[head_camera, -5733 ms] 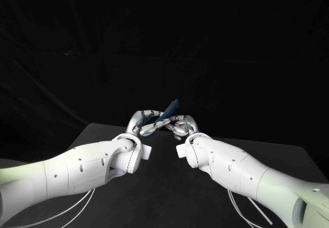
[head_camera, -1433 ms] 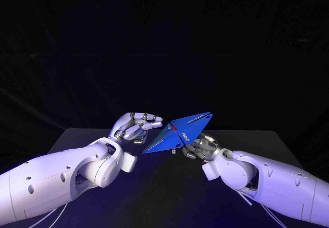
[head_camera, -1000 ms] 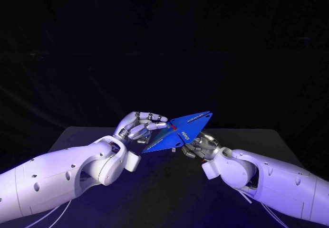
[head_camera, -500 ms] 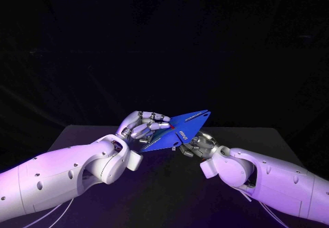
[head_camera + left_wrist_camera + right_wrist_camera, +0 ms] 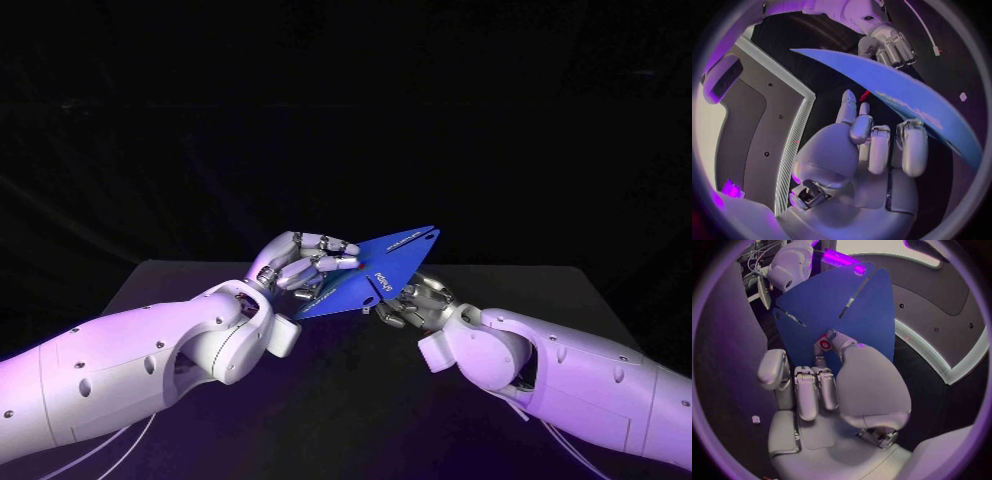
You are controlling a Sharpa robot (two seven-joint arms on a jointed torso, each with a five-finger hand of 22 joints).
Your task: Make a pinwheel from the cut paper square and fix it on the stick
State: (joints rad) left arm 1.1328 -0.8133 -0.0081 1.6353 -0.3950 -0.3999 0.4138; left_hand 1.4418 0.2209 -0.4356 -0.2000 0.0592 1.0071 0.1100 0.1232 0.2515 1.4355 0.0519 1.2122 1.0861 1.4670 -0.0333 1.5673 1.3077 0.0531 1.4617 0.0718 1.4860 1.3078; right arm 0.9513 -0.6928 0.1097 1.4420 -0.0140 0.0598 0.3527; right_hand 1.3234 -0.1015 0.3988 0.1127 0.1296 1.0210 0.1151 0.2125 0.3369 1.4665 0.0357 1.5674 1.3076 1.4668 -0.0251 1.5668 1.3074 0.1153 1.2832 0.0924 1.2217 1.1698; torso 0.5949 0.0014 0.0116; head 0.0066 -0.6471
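Note:
The blue cut paper square (image 5: 372, 275), with its slits and partly folded, is held up over the table by my right hand (image 5: 408, 305). In the right wrist view the thumb of my right hand (image 5: 823, 385) presses on the paper (image 5: 848, 310) beside a small red and white round piece (image 5: 824, 342). My left hand (image 5: 303, 263) is curled against the paper's left side. In the left wrist view my left hand (image 5: 867, 150) pinches a thin red pin (image 5: 864, 95) between thumb and finger, just under the curved paper (image 5: 904, 95). My right hand (image 5: 889, 45) is behind the sheet.
Both hands hover above the black table (image 5: 346, 400). A small white bit (image 5: 756, 419) lies on the table under the hands. Thin white cables (image 5: 101, 455) run beside my left arm near the front edge.
My left hand has moved right, from apart from the paper to touching its left side. The right hand with the paper has shifted slightly left toward it.

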